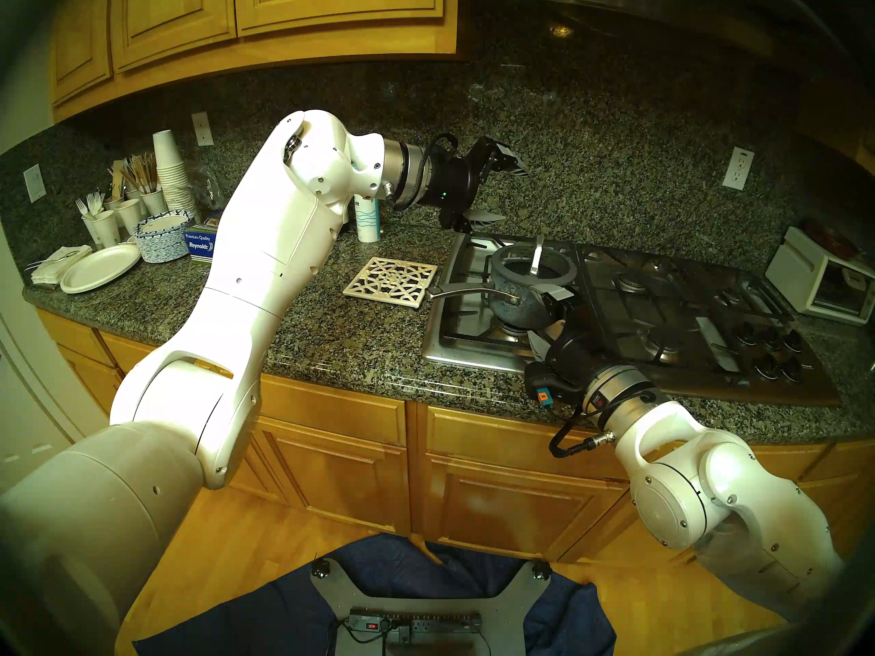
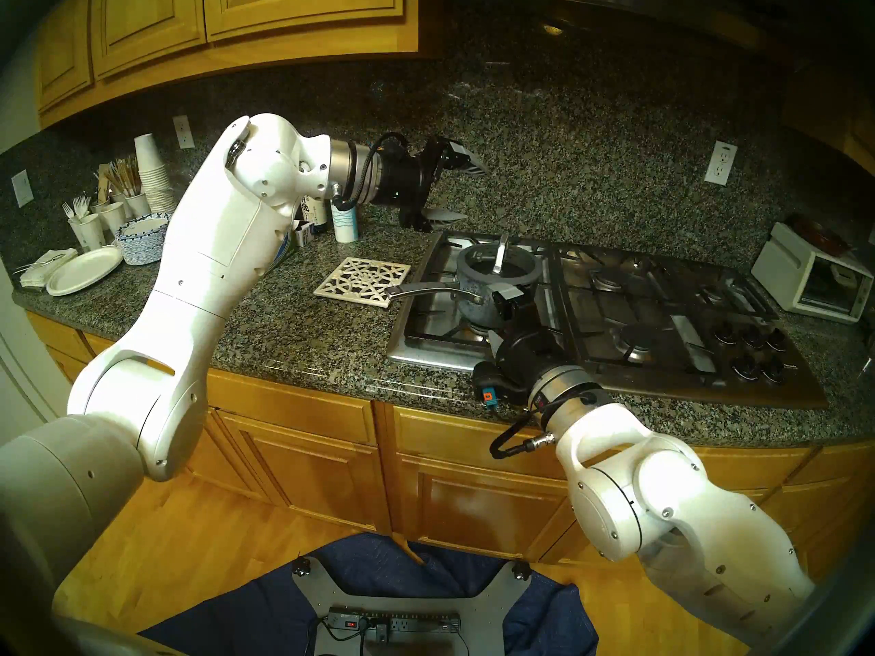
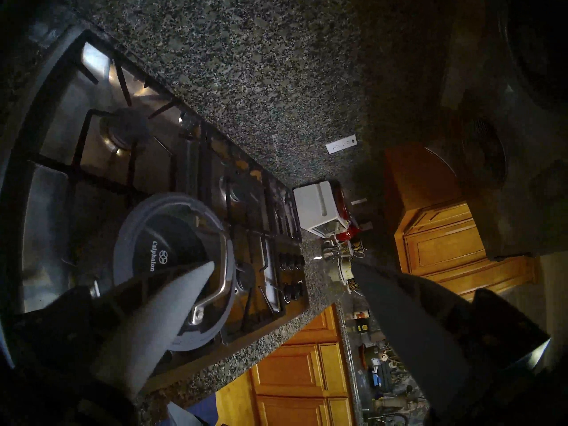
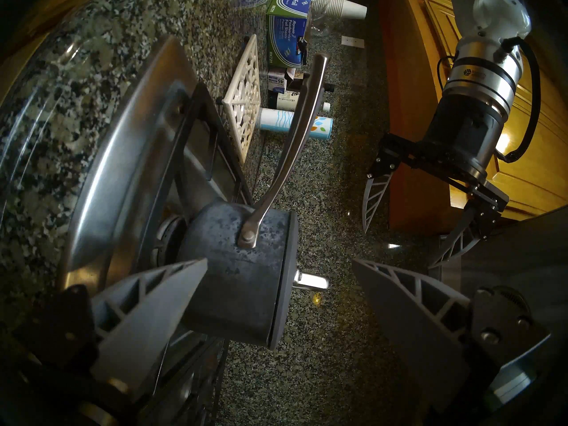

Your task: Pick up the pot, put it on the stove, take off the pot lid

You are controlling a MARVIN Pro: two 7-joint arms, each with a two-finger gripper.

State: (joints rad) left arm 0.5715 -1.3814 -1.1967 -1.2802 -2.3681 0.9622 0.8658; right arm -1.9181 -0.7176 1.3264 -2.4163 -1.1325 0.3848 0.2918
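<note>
1. Pot on the stove, near left burner, pot lid on top.
2. Left gripper up behind the pot, jaws wide, holding nothing.
3. Right gripper just beside the pot, jaws wide.

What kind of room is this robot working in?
A home kitchen, most likely: a stainless gas cooktop set in a granite countertop, wooden cabinets above, and a white toaster oven alongside.

My head views: warm, dim light, dark fisheye rim, bent edges. Glare on my white arms and the stove steel. My wrist views darker; near jaws soft, blurred.
</note>
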